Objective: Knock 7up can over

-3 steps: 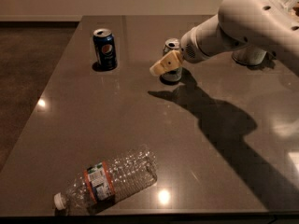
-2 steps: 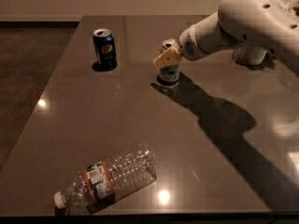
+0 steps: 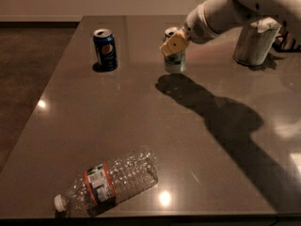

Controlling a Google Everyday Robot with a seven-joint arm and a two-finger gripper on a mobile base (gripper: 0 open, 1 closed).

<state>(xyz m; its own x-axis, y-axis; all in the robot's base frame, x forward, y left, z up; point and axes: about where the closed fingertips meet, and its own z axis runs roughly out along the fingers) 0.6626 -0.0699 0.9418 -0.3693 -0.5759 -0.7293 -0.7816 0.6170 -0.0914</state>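
Note:
The 7up can (image 3: 175, 60), whitish-silver with green markings, is held upright in my gripper, just above the far middle of the dark table (image 3: 155, 126). My gripper (image 3: 174, 44) with its tan fingertips is right at the can's upper part, in front of it, hiding its top half. The white arm (image 3: 235, 8) reaches in from the upper right.
A dark blue Pepsi can (image 3: 105, 49) stands upright at the far left. A clear plastic bottle (image 3: 108, 180) with an orange-banded label lies on its side near the front edge. A grey cylinder (image 3: 254, 41) stands at the far right.
My gripper has closed on the can and risen with it. The can is still upright but lifted off the table.

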